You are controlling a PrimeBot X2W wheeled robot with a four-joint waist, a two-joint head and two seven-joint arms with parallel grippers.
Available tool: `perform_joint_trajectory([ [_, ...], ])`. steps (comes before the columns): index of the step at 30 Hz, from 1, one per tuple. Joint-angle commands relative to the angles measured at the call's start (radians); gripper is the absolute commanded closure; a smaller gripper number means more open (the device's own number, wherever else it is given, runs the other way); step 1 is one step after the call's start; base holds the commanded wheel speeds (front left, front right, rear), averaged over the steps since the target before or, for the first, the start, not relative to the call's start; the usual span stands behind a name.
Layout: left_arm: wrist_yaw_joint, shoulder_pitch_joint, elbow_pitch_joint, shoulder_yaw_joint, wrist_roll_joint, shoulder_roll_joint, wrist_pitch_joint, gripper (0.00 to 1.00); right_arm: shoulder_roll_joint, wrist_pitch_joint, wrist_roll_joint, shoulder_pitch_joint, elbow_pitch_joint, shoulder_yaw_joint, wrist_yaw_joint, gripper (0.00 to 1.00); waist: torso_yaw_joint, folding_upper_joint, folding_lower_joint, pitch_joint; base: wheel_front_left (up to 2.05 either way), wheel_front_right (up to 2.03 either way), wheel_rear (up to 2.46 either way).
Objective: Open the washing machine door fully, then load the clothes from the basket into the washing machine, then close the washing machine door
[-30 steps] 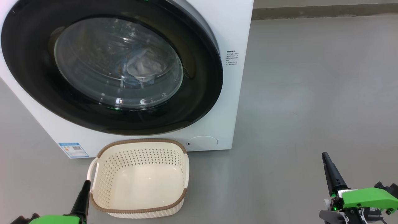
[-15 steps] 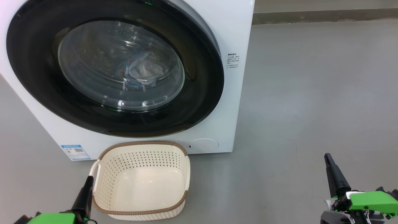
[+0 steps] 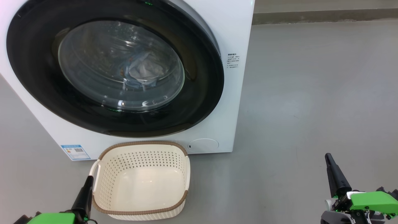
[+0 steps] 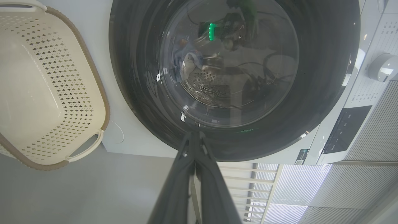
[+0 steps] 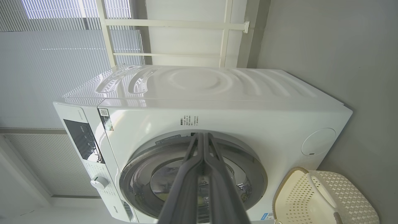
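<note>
The washing machine [image 3: 231, 102] stands on the grey floor [image 3: 311, 93] and takes up the head view from 9 to 12 o'clock. Its door [image 3: 202, 93] lies shut, flush against the white front. Behind the glass window [image 3: 93, 46] the clothes [image 3: 143, 70] sit inside the drum [image 4: 211, 81]: a cream-white piece with light blue fabric around it, near the window's centre.

The basket [image 3: 140, 143] sits on the floor at 6 to 7 o'clock, just in front of the machine's lower edge, with its bare cream bottom showing. A small blue label [image 3: 75, 151] sits at 10 o'clock from the basket, on the machine's lower corner.

The left gripper [image 3: 89, 180] is at 7 o'clock, its tip just beside the basket's left handle [image 3: 94, 168]; I cannot tell whether they touch. Its jaws are pressed together and hold nothing. In the left wrist view they point at the door's black rim. The right gripper [image 3: 328, 158] is at 4 o'clock over bare floor, well apart from machine and basket, its jaws also pressed together and empty.
</note>
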Motion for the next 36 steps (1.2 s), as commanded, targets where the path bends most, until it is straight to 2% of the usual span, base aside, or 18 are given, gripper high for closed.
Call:
perform_joint_trajectory([
  [1,-0.003,-0.042,-0.029,0.035,-0.008,0.013,0.007,1.0,-0.002,0.007,0.005,-0.009,-0.031,0.022,0.002,1.0,0.0,-0.0001,0.0,0.0,0.0,0.0,0.0],
  [36,-0.003,-0.042,-0.03,0.035,-0.008,0.013,0.007,1.0,-0.001,0.008,0.004,-0.009,-0.031,0.021,0.002,1.0,0.0,-0.0001,0.0,0.0,0.0,0.0,0.0],
])
